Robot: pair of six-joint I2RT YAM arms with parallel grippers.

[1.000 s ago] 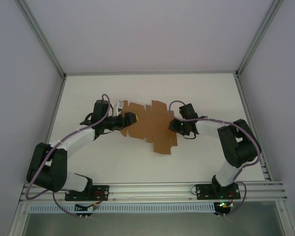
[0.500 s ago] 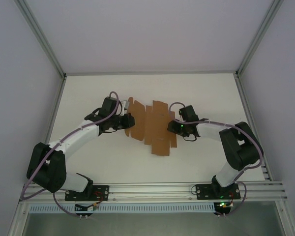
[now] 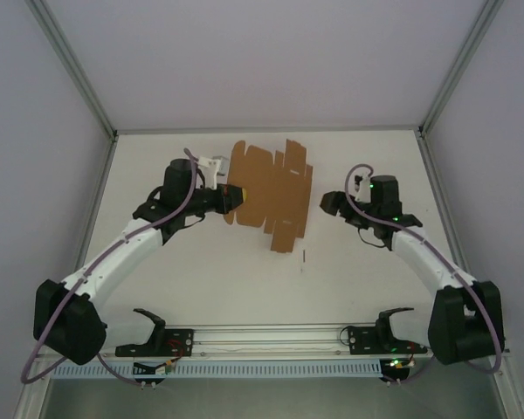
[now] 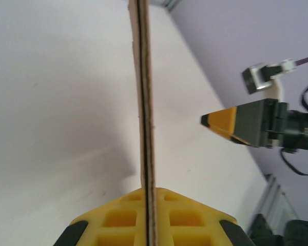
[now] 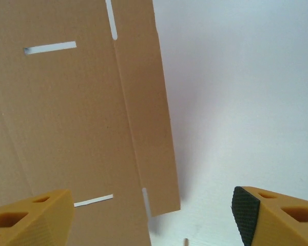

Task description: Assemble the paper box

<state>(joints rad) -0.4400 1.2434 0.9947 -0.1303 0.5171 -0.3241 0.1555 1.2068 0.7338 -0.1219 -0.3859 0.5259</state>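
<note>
My left pincer [image 3: 235,197] has just clamped shut on the left edge of the flat cardboard sheet [image 3: 269,188]. My right pincer [image 3: 330,206] has let go, spread wide and backed off to the right. So one grip carries the unfolded sheet, seemingly raised over the far table [image 3: 201,279], its right edge near my open pincer.

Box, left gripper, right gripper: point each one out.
box [image 3: 271,183], top view, middle of the flat sheet.
left gripper [image 3: 235,195], top view, between fingertips at the sheet's left edge.
right gripper [image 5: 150,218], right wrist view, midway between its open fingertips.
</note>
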